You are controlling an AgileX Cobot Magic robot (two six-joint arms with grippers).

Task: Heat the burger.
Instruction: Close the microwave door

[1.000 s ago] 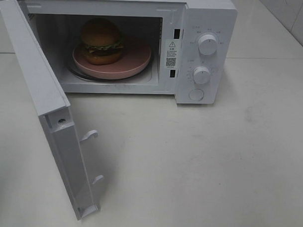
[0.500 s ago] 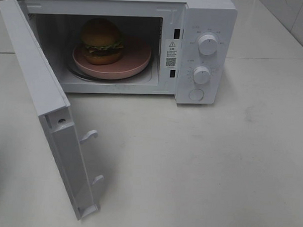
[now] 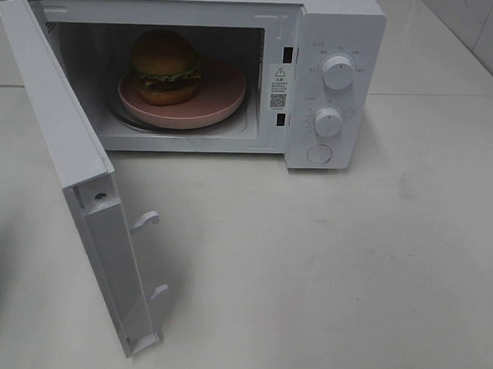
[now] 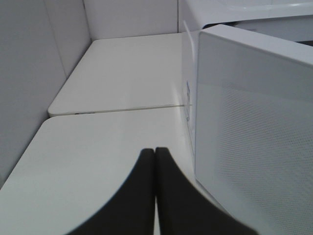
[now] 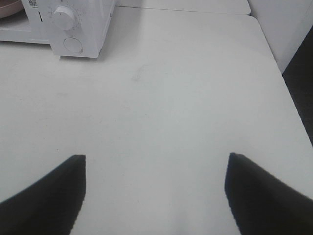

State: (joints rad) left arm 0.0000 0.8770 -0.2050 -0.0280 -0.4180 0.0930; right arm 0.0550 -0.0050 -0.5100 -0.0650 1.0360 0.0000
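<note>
A white table (image 3: 349, 261) carried a white microwave (image 3: 336, 42) at twelve o'clock, its door (image 3: 62, 137) swung open toward eight o'clock.

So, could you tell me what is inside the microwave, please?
The burger sits on a pink plate inside the microwave, whose door stands open. The burger covers only part of the plate beneath it, and the plate hides most of the oven floor.

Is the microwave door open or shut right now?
Open. The door stands swung out wide, latch hooks exposed, and the burger on its pink plate shows inside the microwave.
</note>
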